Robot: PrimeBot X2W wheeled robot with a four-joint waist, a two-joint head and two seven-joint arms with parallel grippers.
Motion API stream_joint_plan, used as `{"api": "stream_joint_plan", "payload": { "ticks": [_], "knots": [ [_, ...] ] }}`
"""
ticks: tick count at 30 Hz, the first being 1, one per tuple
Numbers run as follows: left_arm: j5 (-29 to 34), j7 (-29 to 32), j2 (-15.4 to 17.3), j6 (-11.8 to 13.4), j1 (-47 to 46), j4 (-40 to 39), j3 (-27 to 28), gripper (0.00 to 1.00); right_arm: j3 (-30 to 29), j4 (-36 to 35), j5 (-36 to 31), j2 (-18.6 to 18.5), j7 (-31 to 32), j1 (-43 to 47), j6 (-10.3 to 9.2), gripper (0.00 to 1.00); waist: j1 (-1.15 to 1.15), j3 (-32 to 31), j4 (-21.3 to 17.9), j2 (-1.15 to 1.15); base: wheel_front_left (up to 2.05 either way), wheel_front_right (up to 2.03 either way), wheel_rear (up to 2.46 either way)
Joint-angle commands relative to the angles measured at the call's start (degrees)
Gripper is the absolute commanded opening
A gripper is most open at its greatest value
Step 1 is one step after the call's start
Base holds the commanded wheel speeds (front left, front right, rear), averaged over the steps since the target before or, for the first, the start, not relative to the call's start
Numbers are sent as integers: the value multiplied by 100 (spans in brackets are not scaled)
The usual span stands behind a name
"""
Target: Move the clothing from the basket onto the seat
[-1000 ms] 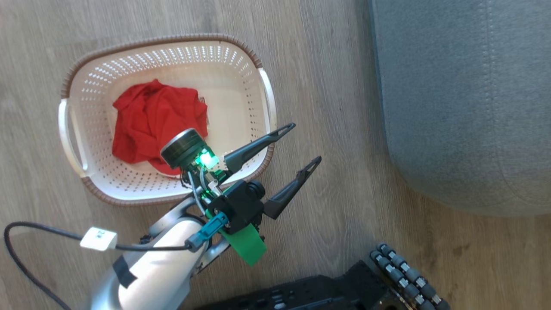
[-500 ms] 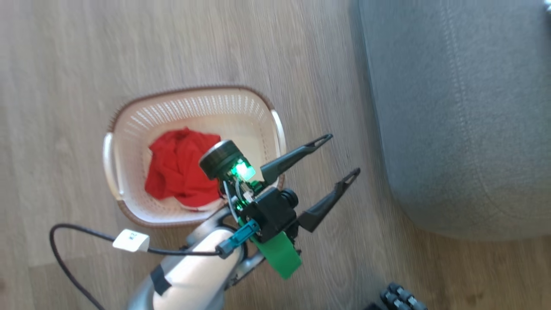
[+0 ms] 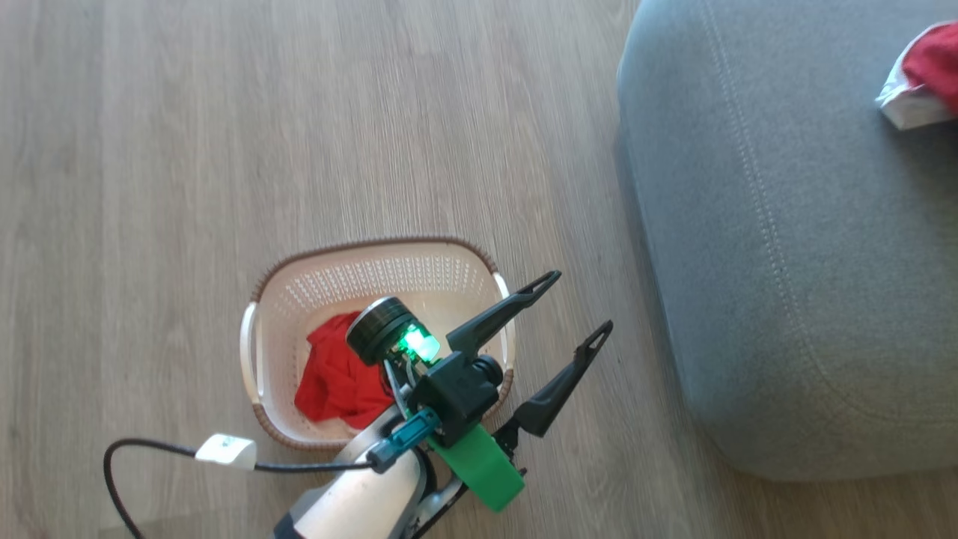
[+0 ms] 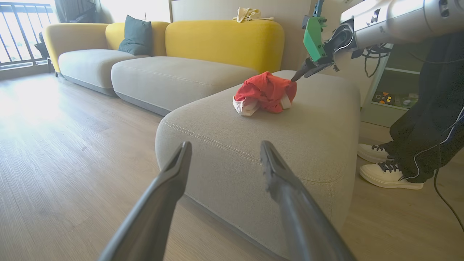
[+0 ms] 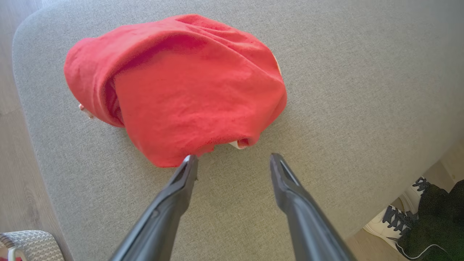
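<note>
One piece of red clothing [image 3: 337, 378] lies crumpled in the cream basket [image 3: 374, 245] on the floor. My left gripper [image 3: 582, 302] hovers open and empty just right of the basket, pointing toward the grey seat [image 3: 786, 262]. The left wrist view looks past the left gripper [image 4: 226, 145] at the seat [image 4: 319, 119]. A second red garment with white trim [image 5: 181, 87] rests in a heap on the seat [image 5: 362, 90]. My right gripper [image 5: 232, 157] stands open right behind it, its left fingertip at the cloth's edge. The same garment [image 4: 266, 92] lies beside the right gripper [image 4: 299, 73].
A person's legs and white shoes [image 4: 389, 172] stand beside the seat's far side. A yellow-backed sofa [image 4: 221, 40] runs behind the seat. A black cable with a white tag [image 3: 224, 451] trails from my left arm over the wood floor.
The head camera has shifted, so the basket sits lower and smaller and the garment on the seat has come into view. The right gripper has opened. The left gripper stays open.
</note>
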Motion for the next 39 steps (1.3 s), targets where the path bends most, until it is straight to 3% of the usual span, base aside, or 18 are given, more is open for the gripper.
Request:
{"api": "stream_joint_plan", "payload": {
  "ticks": [1, 10, 21, 30, 39],
  "knots": [
    [-18, -29, -60, -6, -13, -210, 224, 100, 148, -214, 123, -189, 134, 158, -2, 100, 1, -257, 43, 0, 0, 0, 0],
    [-13, -29, -109, -6, 240, -222, 633, 100, 527, -678, 576, -418, 312, 351, -2, 100, 1, -790, 53, 0, 0, 0, 0],
    [-31, -29, -116, -6, 379, -327, 1085, 100, 1077, -2099, 1406, -593, -314, 1045, -2, 100, 1, -1025, 79, 0, 0, 0, 0],
    [-51, -29, -116, 35, 538, -355, 1382, 100, 1504, -4168, 2259, -405, -1547, 1875, -2, 100, 1, -1260, 122, 0, 0, 0, 0],
    [-236, -29, -117, 628, 620, -444, 1852, 100, 2122, -5877, 2525, -224, -2915, 3047, -2, 100, 1, -1306, 288, 0, 0, 0, 0]
  ]
}}
